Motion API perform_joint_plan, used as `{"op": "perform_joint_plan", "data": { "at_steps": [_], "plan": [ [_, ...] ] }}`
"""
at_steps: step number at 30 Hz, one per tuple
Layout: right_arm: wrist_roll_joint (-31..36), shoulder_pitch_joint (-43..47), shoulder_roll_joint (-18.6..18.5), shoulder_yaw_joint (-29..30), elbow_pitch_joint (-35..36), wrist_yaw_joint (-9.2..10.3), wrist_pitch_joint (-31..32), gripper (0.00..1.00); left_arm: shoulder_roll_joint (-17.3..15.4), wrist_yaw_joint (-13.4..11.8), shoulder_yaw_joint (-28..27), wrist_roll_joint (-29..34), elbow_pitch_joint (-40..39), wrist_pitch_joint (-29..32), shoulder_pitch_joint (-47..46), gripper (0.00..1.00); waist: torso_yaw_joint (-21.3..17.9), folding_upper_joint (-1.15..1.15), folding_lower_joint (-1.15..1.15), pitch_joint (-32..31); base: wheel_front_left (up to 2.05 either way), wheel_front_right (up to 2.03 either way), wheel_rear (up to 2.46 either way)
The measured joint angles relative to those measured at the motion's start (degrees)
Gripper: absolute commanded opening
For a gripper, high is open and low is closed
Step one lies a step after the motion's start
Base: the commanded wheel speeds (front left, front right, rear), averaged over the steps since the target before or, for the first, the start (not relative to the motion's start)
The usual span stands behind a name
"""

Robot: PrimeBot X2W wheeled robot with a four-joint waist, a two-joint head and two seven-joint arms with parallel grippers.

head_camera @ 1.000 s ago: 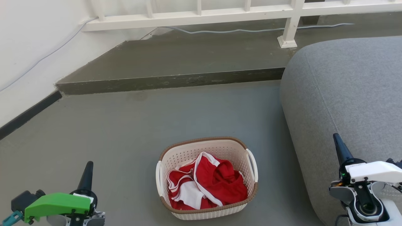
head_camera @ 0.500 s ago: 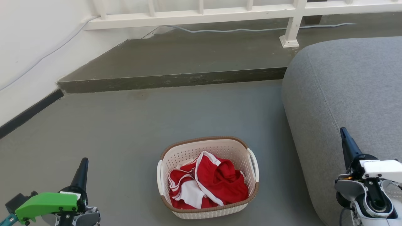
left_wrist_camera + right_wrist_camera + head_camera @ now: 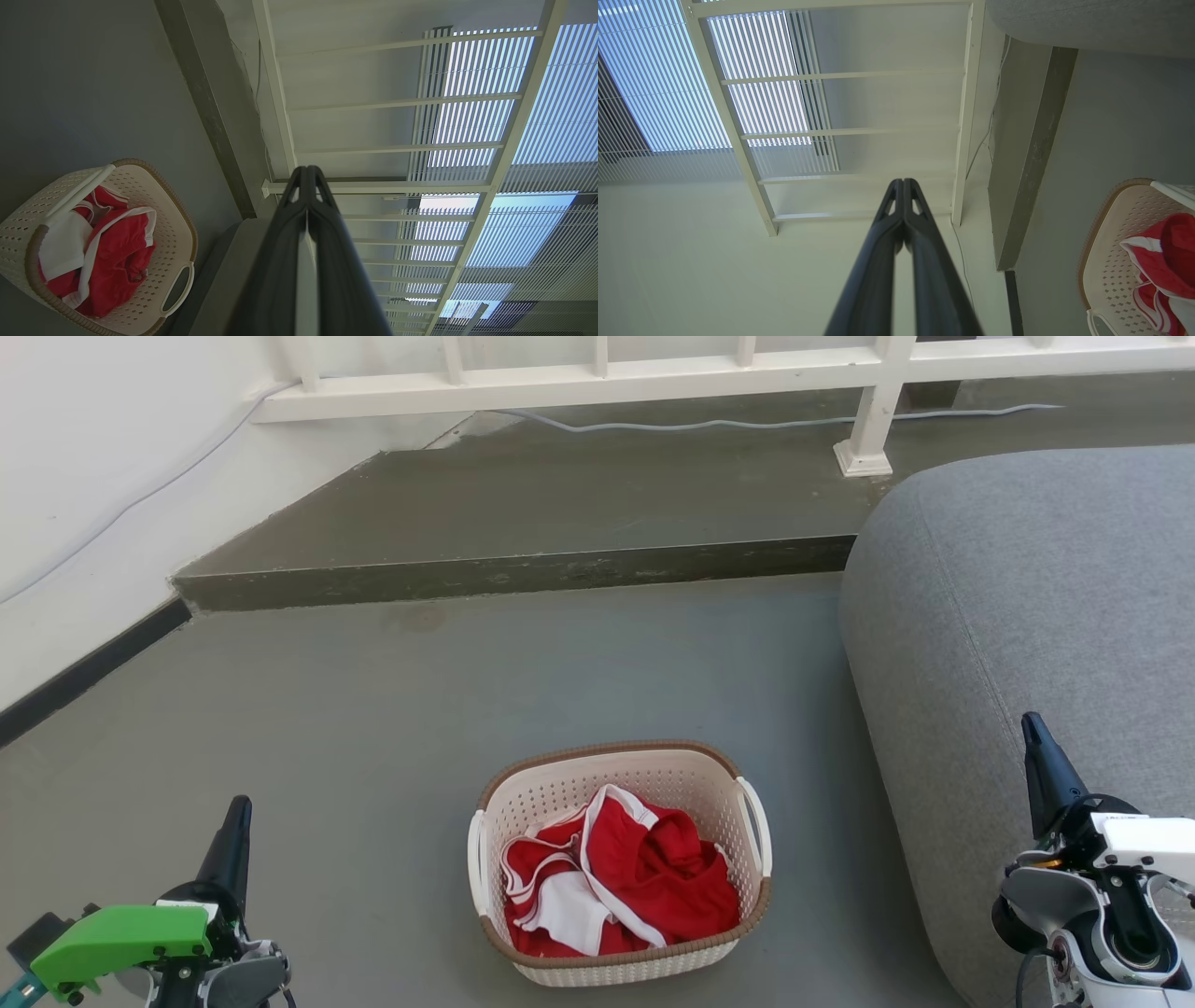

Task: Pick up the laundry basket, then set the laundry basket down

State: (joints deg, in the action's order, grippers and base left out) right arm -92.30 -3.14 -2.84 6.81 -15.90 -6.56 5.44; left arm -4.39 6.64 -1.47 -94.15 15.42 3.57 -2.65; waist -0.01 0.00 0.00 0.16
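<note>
Both grippers have drifted outward over the last 1 second. Our left gripper (image 3: 238,814) has moved left and slightly up in the head view and our right gripper (image 3: 1034,739) has slid toward the right edge, so each is now farther from the laundry basket (image 3: 579,793). The basket has kept its place, bar a slight shift of the whole picture that is probably the camera turning. Each gripper is closed on nothing: in the wrist views the 2 dark fingers (image 3: 280,261) lie pressed together to the tips. The basket stands upright between the 2 grippers, touched by neither, with red-and-white clothes (image 3: 653,877) heaped inside and its white handles (image 3: 754,826) free. We judge that this fits a basket already lifted, set down and let go, or equally arms spreading wide before a reach; these pictures do not settle which. It rests on a smooth grey floor (image 3: 373,728), near a grey upholstered sofa (image 3: 1027,569) but apart from it. Beyond lie a low concrete step (image 3: 513,574), a white railing (image 3: 579,378), a pale cable (image 3: 747,426) and a white wall (image 3: 93,448).
</note>
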Motion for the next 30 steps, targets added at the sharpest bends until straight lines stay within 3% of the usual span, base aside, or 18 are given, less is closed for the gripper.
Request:
{"op": "perform_joint_plan", "data": {
  "at_steps": [30],
  "plan": [
    [0.0,-0.01,0.03,0.08,0.01,0.0,0.14,0.0,0.02,0.24,-0.09,-0.04,0.47,0.41,-0.04,0.0,0.0,0.0,0.0,-0.01,0.0,0.0,0.0]
  ]
}}
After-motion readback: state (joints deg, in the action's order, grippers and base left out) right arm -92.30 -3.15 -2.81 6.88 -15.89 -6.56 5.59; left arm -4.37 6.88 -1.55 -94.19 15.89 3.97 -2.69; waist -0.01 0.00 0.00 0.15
